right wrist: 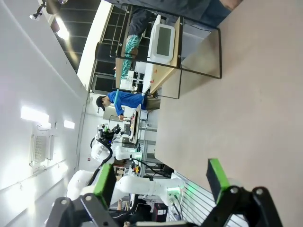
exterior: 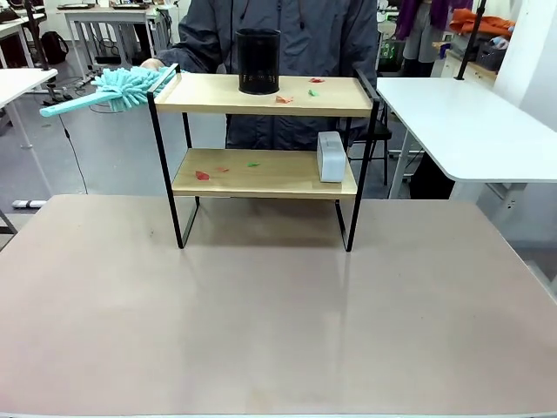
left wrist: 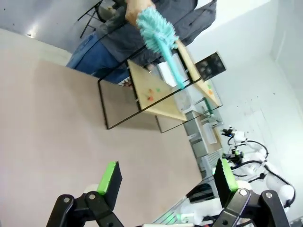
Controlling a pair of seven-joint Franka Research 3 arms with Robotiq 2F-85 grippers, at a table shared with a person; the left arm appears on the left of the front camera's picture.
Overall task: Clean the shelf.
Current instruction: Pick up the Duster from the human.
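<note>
The shelf (exterior: 270,181) stands at the far middle of the table, with red and green paper scraps (exterior: 285,99) on its top board and more on the lower board. A black mesh cup (exterior: 258,61) sits on top; a small white box (exterior: 331,157) sits on the lower board's right end. Behind the shelf, a person's hand (exterior: 152,64) holds a teal duster (exterior: 122,87) at the top board's left end. In the left wrist view my left gripper (left wrist: 167,176) is open and empty, well back from the shelf (left wrist: 163,106) and duster (left wrist: 156,33). My right gripper (right wrist: 161,178) is open and empty, far from the shelf (right wrist: 163,78).
The brown tabletop (exterior: 278,322) lies bare in front of the shelf. A white table (exterior: 470,122) stands at the right beyond the far edge, and another white table (exterior: 17,83) at the far left. The person stands right behind the shelf.
</note>
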